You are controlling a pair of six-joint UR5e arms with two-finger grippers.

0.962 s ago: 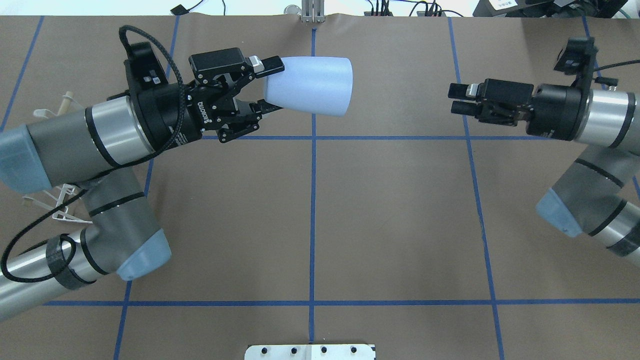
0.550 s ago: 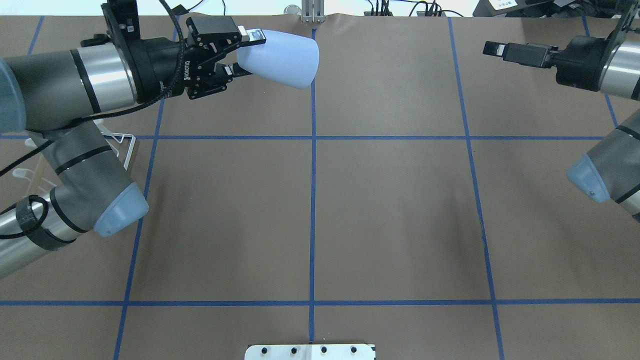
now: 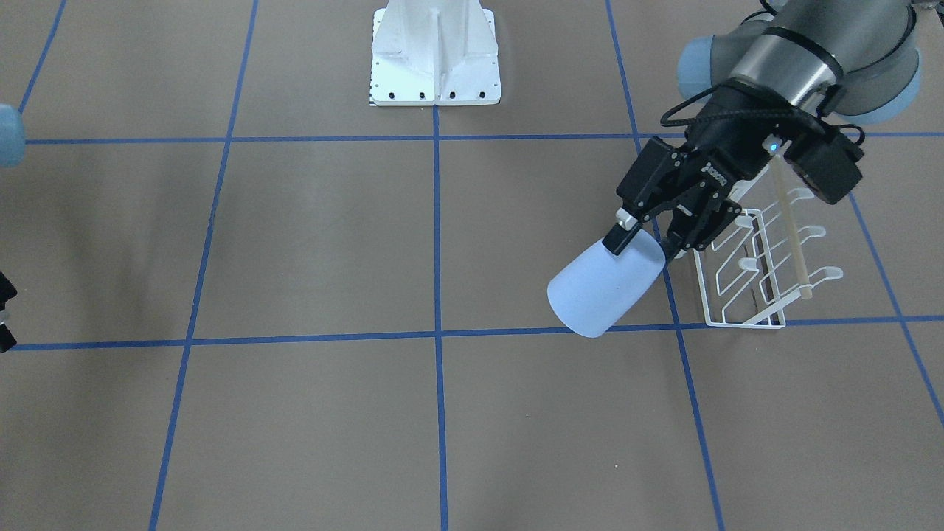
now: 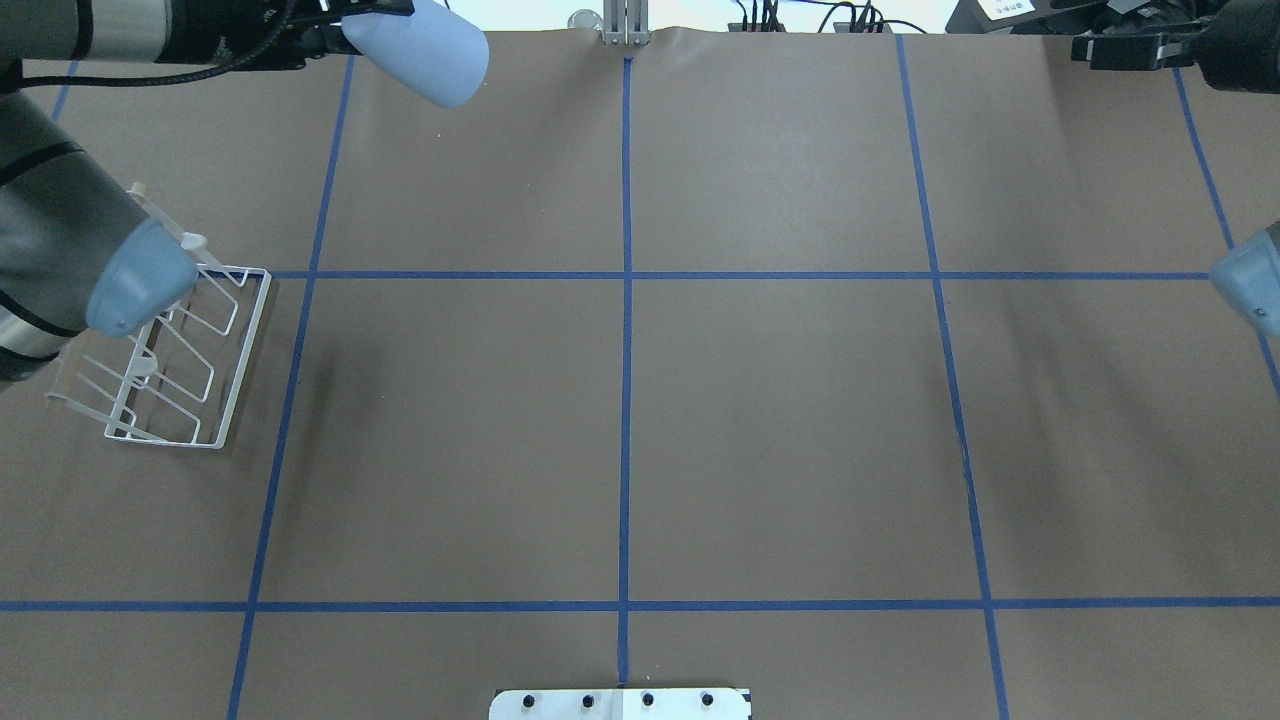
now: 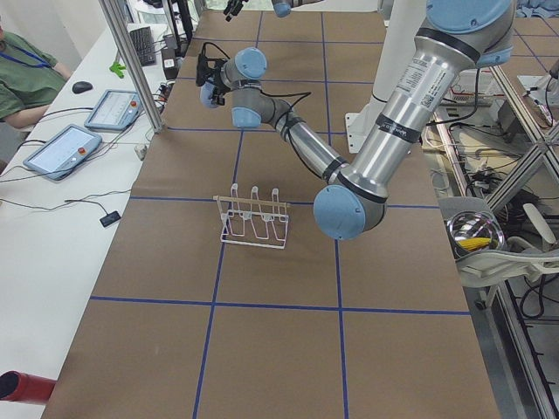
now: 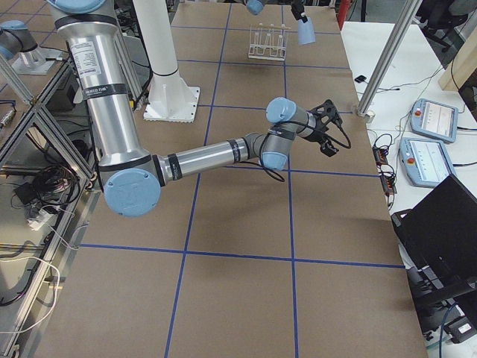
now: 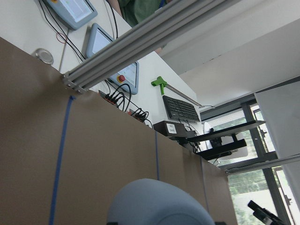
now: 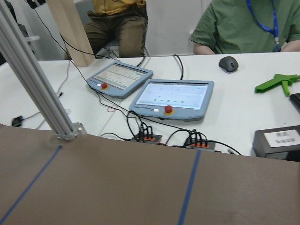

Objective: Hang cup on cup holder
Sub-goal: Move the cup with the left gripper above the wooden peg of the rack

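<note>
1. The table was covered in brown paper [image 4: 760, 420] ruled into squares by blue tape, with a white bolted base plate [image 3: 435, 55] on my side. Past the far edge stood a white desk carrying two grey touch-screen pendants [image 8: 173, 96], and a person in a green shirt [image 8: 239, 23] sat behind it.
2. The overhead view cut off most of my left wrist at its top edge, and my left elbow covered part of the rack there. My right gripper [image 4: 1100, 50] sat edge-on in the frame corner. Its jaws were wide open.
3. My left gripper [image 3: 641, 248] pinched the small light blue-grey tapered plastic cup [image 3: 601, 287] by its narrow base end. It was in the air and tilted, with the rim pointing away from the wrist.
4. The cup was near the white wire cup holder with the pale wooden top rod [image 3: 792, 236], on none of its prongs. The cup's inside didn't show in any view.
</note>
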